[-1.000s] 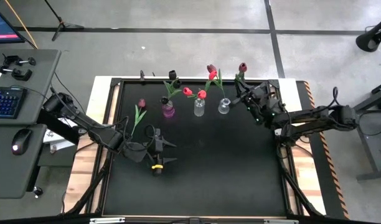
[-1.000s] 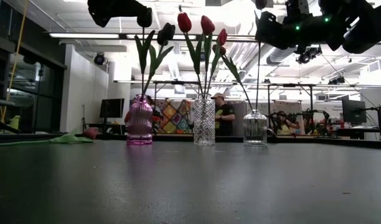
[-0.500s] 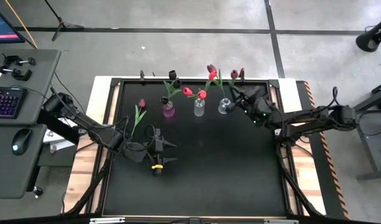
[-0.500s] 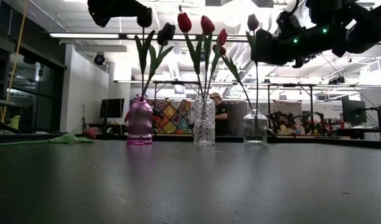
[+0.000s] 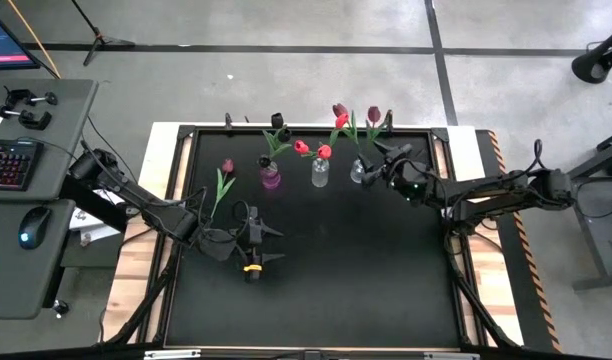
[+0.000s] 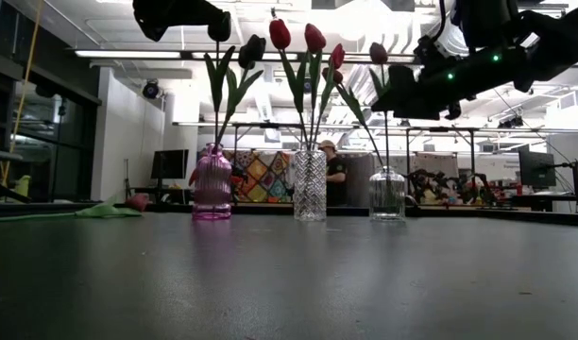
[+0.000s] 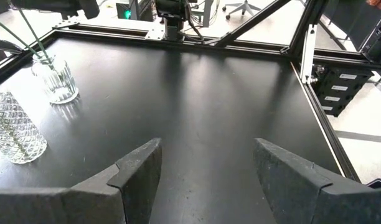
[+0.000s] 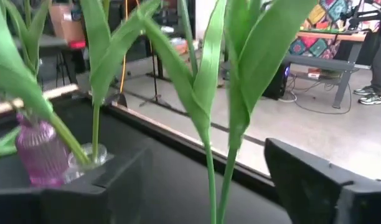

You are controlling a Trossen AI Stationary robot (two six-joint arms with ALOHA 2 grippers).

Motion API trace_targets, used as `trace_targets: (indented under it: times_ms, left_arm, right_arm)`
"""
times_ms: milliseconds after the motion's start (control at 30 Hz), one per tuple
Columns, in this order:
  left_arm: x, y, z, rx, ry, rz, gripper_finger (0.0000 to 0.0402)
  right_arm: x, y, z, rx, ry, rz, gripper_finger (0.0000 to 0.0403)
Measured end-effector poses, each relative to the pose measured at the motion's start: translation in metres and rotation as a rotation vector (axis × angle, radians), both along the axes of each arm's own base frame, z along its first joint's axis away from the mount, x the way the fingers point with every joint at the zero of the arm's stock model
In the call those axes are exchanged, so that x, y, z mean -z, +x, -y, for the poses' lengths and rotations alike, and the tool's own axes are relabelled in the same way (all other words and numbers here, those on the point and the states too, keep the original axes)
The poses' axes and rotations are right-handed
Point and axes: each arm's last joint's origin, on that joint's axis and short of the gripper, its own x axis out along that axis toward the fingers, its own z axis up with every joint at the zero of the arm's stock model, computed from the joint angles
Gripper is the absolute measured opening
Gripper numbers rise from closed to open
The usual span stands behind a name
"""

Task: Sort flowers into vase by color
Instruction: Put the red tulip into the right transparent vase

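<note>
Most of the sorting looks done: the purple vase (image 5: 271,178) holds dark tulips, the middle vase (image 5: 320,174) red ones. The right gripper (image 5: 385,166), just beside the clear vase (image 5: 359,172), is open around a maroon tulip (image 5: 373,115) standing in that vase. One pink tulip (image 5: 223,181) lies flat beside the purple vase. The left gripper (image 7: 206,180) waits nearby, fingers apart.

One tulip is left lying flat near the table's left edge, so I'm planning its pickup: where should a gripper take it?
Grip the loose tulip mid-stem, below the pink head, coming straight down from above. It lies flat, so only the thin stem offers sides to pinch across. The left gripper, open, waits nearest.
</note>
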Motion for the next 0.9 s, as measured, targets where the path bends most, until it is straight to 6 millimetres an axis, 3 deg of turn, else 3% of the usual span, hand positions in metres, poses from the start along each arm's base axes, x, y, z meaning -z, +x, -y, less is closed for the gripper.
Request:
trace_targets:
  times_ms: [167, 600, 733, 900]
  left_arm:
    - [0.0, 0.0, 0.0, 0.0, 0.001, -0.001, 0.0239]
    - [0.002, -0.001, 0.0, -0.002, -0.004, -0.019, 0.0239]
    - [0.019, -0.005, 0.0, 0.006, -0.041, -0.177, 0.0239]
    - [0.048, -0.016, -0.007, -0.204, -0.133, -0.413, 0.0239]
  right_arm:
    - [0.003, -0.004, -0.002, -0.003, 0.016, -0.066, 0.0328]
    - [0.0, -0.029, -0.009, -0.052, 0.203, -0.065, 0.0332]
    - [0.003, -0.03, -0.011, -0.113, 0.285, -0.063, 0.0332]
    - [0.008, -0.03, -0.012, -0.121, 0.325, -0.085, 0.0332]
